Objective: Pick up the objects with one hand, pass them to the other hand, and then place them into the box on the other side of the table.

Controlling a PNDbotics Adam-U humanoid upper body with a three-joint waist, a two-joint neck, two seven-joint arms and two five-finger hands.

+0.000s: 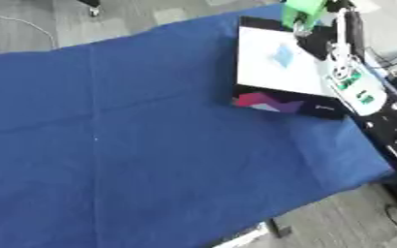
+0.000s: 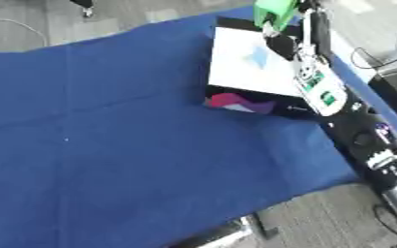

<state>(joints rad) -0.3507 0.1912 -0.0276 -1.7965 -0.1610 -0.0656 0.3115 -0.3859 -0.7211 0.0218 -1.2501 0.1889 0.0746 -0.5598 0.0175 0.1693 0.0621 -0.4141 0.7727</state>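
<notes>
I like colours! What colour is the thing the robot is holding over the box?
Bright green thing, clearest in the left eye view.

Matt blue cloth [image 1: 151, 145], smooth white box [image 1: 274, 63] interior, possibly cardboard

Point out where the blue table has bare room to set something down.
The blue cloth is bare left of the box and in front of it, down to the near edge. It is crowded at the far right: the right hand holds a green object above the box.
</notes>
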